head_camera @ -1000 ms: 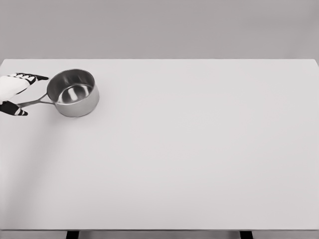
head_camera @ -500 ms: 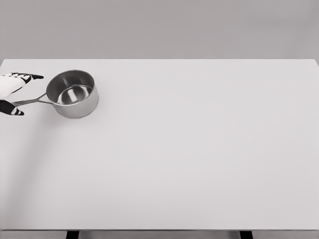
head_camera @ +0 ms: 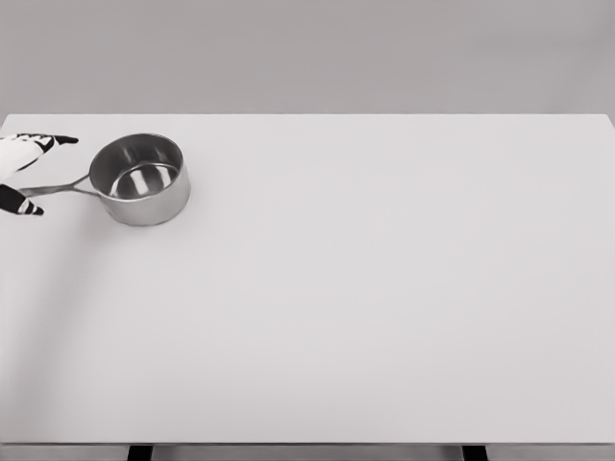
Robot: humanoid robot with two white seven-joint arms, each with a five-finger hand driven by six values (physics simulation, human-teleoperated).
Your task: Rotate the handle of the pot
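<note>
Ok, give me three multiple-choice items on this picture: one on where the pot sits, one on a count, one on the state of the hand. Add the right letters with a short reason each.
1. Where on the table does the pot stand?
A. far left part
B. centre
C. near right corner

2. How many hands show in the head view?
A. none
B. one
C. two

3. How does the left hand stand to the pot's handle?
A. resting flat on the table far from the handle
B. gripping the pot's rim
C. fingers spread above and below the handle's end, not closed on it

Answers:
1 A: the pot stands near the table's left edge, towards the far side.
2 B: only the left hand shows, at the picture's left edge.
3 C: one dark fingertip points above the handle and another lies below its end, with a gap between them.
</note>
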